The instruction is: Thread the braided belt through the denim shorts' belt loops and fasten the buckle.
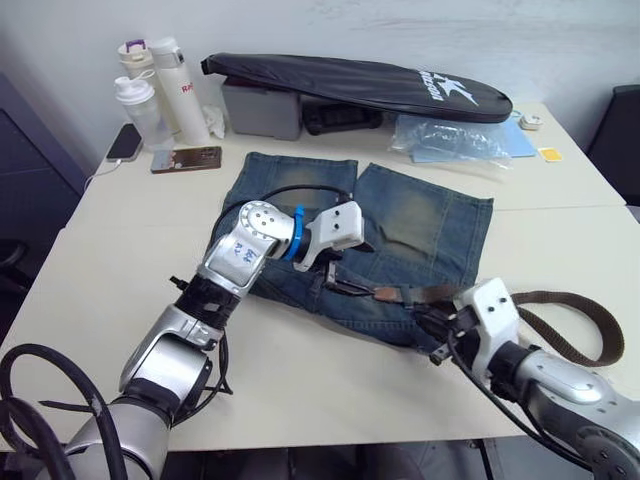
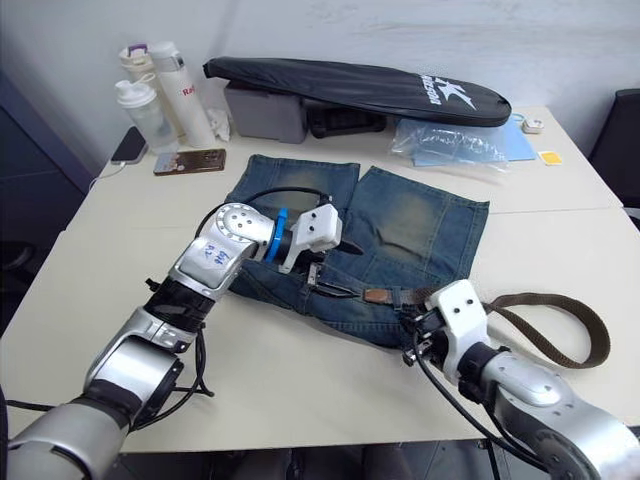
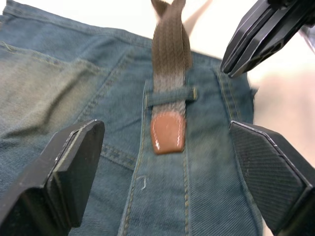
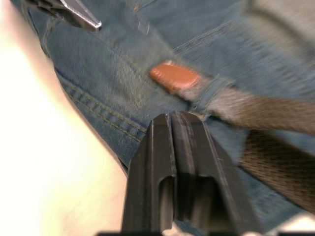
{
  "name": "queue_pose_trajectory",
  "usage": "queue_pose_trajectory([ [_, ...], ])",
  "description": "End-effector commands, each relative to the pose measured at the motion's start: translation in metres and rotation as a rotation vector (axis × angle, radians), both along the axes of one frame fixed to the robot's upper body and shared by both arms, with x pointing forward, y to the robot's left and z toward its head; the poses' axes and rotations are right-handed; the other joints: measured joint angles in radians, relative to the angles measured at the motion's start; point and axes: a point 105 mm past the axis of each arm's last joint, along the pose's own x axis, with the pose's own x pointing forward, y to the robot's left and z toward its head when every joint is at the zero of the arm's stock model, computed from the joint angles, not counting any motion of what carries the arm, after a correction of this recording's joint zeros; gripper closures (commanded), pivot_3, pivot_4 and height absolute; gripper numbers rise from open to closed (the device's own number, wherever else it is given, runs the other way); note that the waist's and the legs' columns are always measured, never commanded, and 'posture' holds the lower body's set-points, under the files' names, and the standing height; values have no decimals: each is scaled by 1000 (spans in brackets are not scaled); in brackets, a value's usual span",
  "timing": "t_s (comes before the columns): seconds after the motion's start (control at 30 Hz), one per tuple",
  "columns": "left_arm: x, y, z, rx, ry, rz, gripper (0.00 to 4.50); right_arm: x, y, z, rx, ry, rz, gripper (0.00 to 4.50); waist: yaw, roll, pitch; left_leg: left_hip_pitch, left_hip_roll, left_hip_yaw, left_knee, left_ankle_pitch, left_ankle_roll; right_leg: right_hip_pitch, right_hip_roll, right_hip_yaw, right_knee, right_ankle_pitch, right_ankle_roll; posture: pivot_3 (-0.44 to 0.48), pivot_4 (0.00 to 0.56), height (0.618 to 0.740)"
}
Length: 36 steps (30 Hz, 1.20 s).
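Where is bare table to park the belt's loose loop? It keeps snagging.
Bare table lies left of the denim shorts and along the near edge. The far edge is crowded: bottles, black bag, plastic wrap.

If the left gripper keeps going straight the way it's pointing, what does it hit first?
Probably the belt's leather tip, poking through a belt loop on the shorts. The open left gripper frames that tip squarely between its fingers, though the depth is hard to judge.

- Head stereo pair: looked forward and down over the worktop.
- Wrist cameras: close above the denim shorts, both showing the braided belt tip.
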Motion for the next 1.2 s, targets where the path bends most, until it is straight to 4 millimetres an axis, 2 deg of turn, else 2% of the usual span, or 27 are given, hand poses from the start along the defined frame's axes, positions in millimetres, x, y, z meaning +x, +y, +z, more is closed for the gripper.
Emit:
queue_pose_trajectory([
  [0.03,8,-9,10,14,-112,-1,0,5,3,-10,-13,-3,-40,4430,5,0,0,0,0,0,0,0,0,0,-1,0,0,0,0,0,150,740],
  [0.27,-3,-38,-4,36,-205,-88,0,3,-6,-38,-72,81,-140,4430,14,0,0,-1,-3,0,0,0,1,0,-2,0,5,0,0,0,150,740],
  [0.43,-7,-47,-21,111,-314,-142,0,4,-4,-36,-39,70,-174,4430,12,-1,0,0,-3,0,1,0,2,1,-2,0,2,0,1,0,150,740],
  [0.63,-1,-51,-31,150,-397,-137,0,5,-3,-35,-37,68,-185,4430,12,-1,-1,0,-3,0,1,1,3,1,-2,0,3,0,1,0,150,740],
  [0.73,10,-46,-40,231,-457,-111,914,6,-5,-33,-39,60,-191,4500,12,-1,-1,0,-3,0,1,1,3,1,-2,0,4,0,1,0,150,740],
  [1.0,6,-52,-43,178,-360,-108,4402,6,-6,-32,-43,60,-190,4500,13,-1,-1,0,-4,-1,3,1,4,1,-3,-1,4,0,1,0,150,740],
  [1.2,14,-44,-29,157,-347,-76,4485,6,-10,-36,-57,82,-207,4500,12,-1,-1,0,-4,-2,3,1,4,2,-2,-2,6,0,1,0,150,740],
])
